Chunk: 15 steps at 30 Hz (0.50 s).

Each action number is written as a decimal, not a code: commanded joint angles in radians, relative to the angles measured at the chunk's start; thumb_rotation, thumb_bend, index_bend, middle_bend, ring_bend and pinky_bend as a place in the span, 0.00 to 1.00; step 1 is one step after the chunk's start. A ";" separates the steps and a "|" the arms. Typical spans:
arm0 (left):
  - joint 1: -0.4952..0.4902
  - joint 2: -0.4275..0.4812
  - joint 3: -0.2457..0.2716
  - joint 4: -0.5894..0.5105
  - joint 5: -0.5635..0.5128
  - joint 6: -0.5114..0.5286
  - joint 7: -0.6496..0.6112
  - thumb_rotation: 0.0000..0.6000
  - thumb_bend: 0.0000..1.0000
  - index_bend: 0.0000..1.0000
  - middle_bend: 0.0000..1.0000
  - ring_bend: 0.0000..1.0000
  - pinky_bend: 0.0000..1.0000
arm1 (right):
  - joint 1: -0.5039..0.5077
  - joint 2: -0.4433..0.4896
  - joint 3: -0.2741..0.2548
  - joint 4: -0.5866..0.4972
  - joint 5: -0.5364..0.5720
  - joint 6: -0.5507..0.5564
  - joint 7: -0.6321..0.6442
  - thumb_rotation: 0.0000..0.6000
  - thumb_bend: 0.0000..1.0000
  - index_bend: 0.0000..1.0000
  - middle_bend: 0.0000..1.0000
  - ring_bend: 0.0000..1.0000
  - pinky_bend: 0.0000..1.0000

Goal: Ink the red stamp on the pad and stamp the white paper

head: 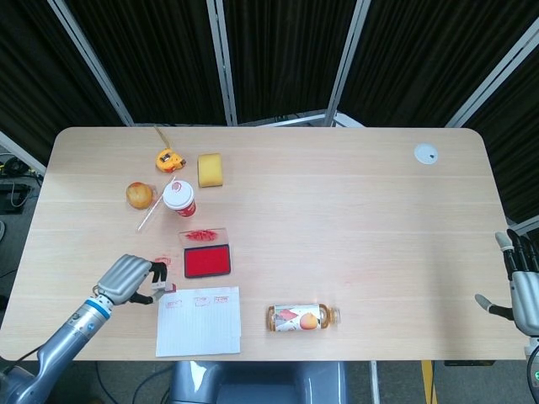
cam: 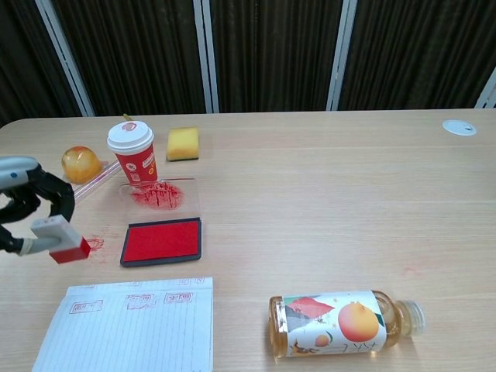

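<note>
My left hand [head: 128, 279] [cam: 23, 208] grips the red stamp [cam: 62, 240] [head: 164, 289], tilted and lifted off the table, just left of the red ink pad [head: 207, 262] [cam: 162, 241]. The white lined paper [head: 199, 321] [cam: 128, 325] lies at the near edge below the pad, with three red stamp marks along its top. My right hand [head: 522, 290] hangs past the table's right edge, fingers apart and holding nothing.
A clear lid smeared with red ink [cam: 160, 194] lies behind the pad. A paper cup [cam: 132, 151], an orange ball [cam: 80, 163], a straw [cam: 89, 184], a yellow sponge [cam: 183, 144] and a tape measure [head: 168, 159] stand at the back left. A juice bottle [cam: 341, 322] lies right of the paper.
</note>
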<state>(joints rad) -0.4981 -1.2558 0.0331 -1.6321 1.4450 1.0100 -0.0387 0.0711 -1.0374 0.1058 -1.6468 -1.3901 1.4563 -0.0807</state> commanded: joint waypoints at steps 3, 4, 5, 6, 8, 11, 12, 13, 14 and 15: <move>0.010 0.001 -0.025 0.058 -0.051 0.000 -0.020 1.00 0.42 0.58 0.58 0.82 0.80 | -0.001 0.002 -0.001 -0.003 -0.002 0.001 0.001 1.00 0.00 0.00 0.00 0.00 0.00; 0.009 -0.007 -0.029 0.079 -0.066 -0.009 -0.024 1.00 0.42 0.58 0.58 0.82 0.80 | -0.001 0.002 -0.001 -0.003 -0.003 0.001 0.002 1.00 0.00 0.00 0.00 0.00 0.00; 0.007 -0.020 -0.034 0.108 -0.086 -0.023 -0.028 1.00 0.42 0.58 0.58 0.82 0.80 | 0.000 0.002 -0.002 -0.004 -0.004 0.001 0.001 1.00 0.00 0.00 0.00 0.00 0.00; 0.005 -0.030 -0.038 0.131 -0.101 -0.035 -0.030 1.00 0.42 0.58 0.58 0.82 0.80 | 0.000 0.002 -0.002 -0.005 -0.005 0.001 0.000 1.00 0.00 0.00 0.00 0.00 0.00; -0.001 -0.055 -0.045 0.180 -0.130 -0.061 -0.033 1.00 0.42 0.58 0.58 0.82 0.80 | 0.000 0.001 -0.003 -0.006 -0.006 0.001 -0.002 1.00 0.00 0.00 0.00 0.00 0.00; -0.008 -0.089 -0.048 0.242 -0.154 -0.098 -0.042 1.00 0.42 0.58 0.58 0.82 0.80 | 0.001 -0.001 -0.002 -0.004 -0.004 0.000 -0.006 1.00 0.00 0.00 0.00 0.00 0.00; -0.010 -0.098 -0.048 0.257 -0.154 -0.103 -0.042 1.00 0.42 0.58 0.58 0.82 0.80 | 0.001 -0.001 -0.002 -0.004 -0.003 -0.002 -0.006 1.00 0.00 0.00 0.00 0.00 0.00; -0.010 -0.104 -0.048 0.267 -0.154 -0.105 -0.042 1.00 0.42 0.58 0.58 0.82 0.80 | 0.001 -0.002 -0.002 -0.003 -0.002 -0.003 -0.006 1.00 0.00 0.00 0.00 0.00 0.00; -0.011 -0.109 -0.048 0.274 -0.154 -0.106 -0.041 1.00 0.42 0.58 0.58 0.82 0.80 | 0.002 -0.002 -0.002 -0.003 -0.001 -0.004 -0.007 1.00 0.00 0.00 0.00 0.00 0.00; -0.011 -0.113 -0.047 0.280 -0.154 -0.108 -0.041 1.00 0.42 0.58 0.58 0.82 0.80 | 0.002 -0.002 -0.002 -0.002 0.000 -0.004 -0.008 1.00 0.00 0.00 0.00 0.00 0.00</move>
<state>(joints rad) -0.5061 -1.3597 -0.0124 -1.3613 1.2961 0.9090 -0.0775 0.0729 -1.0395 0.1038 -1.6486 -1.3904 1.4522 -0.0885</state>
